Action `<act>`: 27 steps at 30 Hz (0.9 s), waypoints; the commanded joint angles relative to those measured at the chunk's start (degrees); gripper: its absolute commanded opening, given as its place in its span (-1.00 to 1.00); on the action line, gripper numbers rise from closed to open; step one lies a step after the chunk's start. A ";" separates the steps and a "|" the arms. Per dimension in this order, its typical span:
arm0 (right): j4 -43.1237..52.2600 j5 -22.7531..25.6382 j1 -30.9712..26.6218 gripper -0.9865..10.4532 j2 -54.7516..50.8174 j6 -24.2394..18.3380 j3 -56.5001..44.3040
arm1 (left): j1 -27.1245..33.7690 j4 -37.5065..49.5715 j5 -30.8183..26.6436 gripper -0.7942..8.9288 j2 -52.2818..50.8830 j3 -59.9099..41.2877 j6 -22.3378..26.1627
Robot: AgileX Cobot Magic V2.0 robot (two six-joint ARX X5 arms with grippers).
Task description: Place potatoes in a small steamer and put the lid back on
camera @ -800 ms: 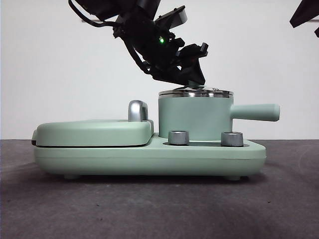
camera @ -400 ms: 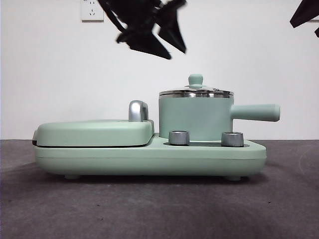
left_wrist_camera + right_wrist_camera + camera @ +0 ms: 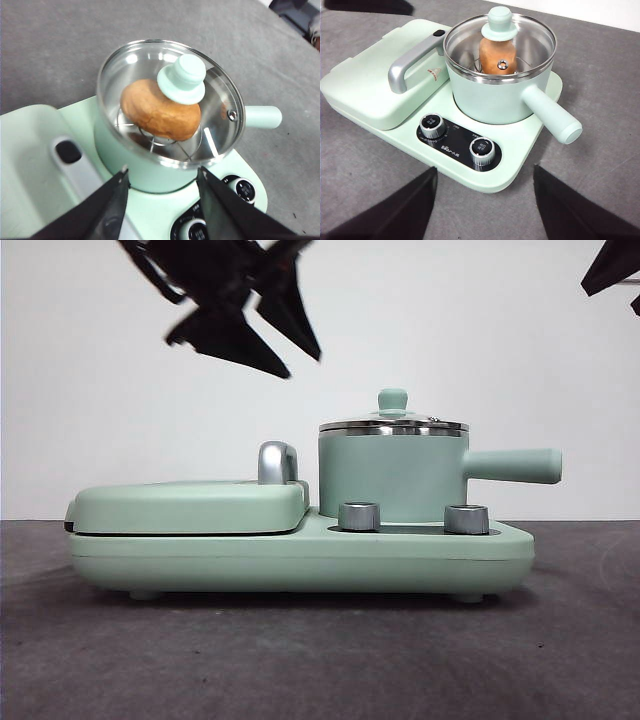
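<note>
The small mint-green steamer (image 3: 390, 480) stands on the right half of a green cooker base. The clear glass lid (image 3: 393, 424) with its green knob sits on the steamer's steel rim. The orange-brown bread bun (image 3: 150, 112) lies inside on a wire rack, seen through the lid; it also shows in the right wrist view (image 3: 495, 55). My left gripper (image 3: 300, 365) is open and empty, up in the air above and to the left of the steamer (image 3: 150, 170). My right gripper (image 3: 485, 172) is open and empty, waiting at the top right corner (image 3: 610, 270).
The cooker base (image 3: 300, 560) carries a flat green grill plate (image 3: 190, 505) with a chrome handle (image 3: 277, 462) on its left half. Two steel dials (image 3: 358, 516) sit at the front. The steamer's long handle (image 3: 510, 466) points right. The table top is dark grey.
My left gripper has let go of the lid's knob and moved up and to the left. The lid stays on the steamer. The right arm has not moved.
</note>
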 commanded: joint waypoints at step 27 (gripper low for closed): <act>-2.51 -2.10 0.28 -0.30 2.64 0.52 0.17 | 6.08 1.16 -4.48 -0.39 -38.73 -33.55 -9.22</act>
